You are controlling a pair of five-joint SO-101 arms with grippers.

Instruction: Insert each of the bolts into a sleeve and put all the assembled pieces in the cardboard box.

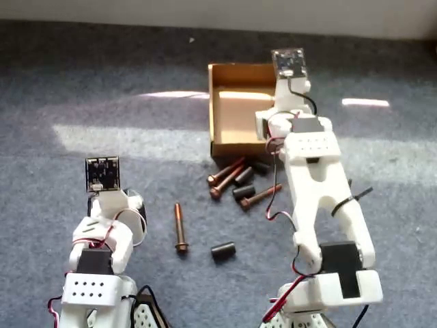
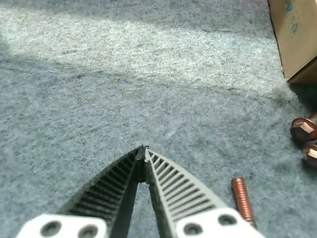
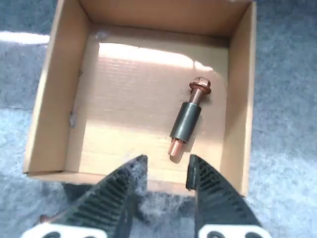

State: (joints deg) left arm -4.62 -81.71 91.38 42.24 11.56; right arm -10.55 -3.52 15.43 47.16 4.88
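An assembled piece, a copper bolt pushed through a dark sleeve point(image 3: 187, 119), lies on the floor of the cardboard box point(image 3: 42, 119). My right gripper point(image 3: 167, 163) hangs open just above the box's near wall, with nothing between its fingers. The right arm point(image 1: 311, 157) stretches out to the box point(image 1: 217, 109). My left gripper point(image 2: 144, 149) is shut and empty over bare carpet. A lone bolt point(image 1: 179, 229) lies beside it, its threaded end point(image 2: 242, 196) close to the fingers. A single loose sleeve point(image 1: 223, 251) lies near that bolt.
A pile of three bolts point(image 1: 229, 179) and three dark sleeves point(image 1: 244, 192) lies on the carpet just in front of the box. Two of the bolt heads point(image 2: 303, 130) and the box corner point(image 2: 297, 34) appear in the left wrist view. Grey carpet covers the floor.
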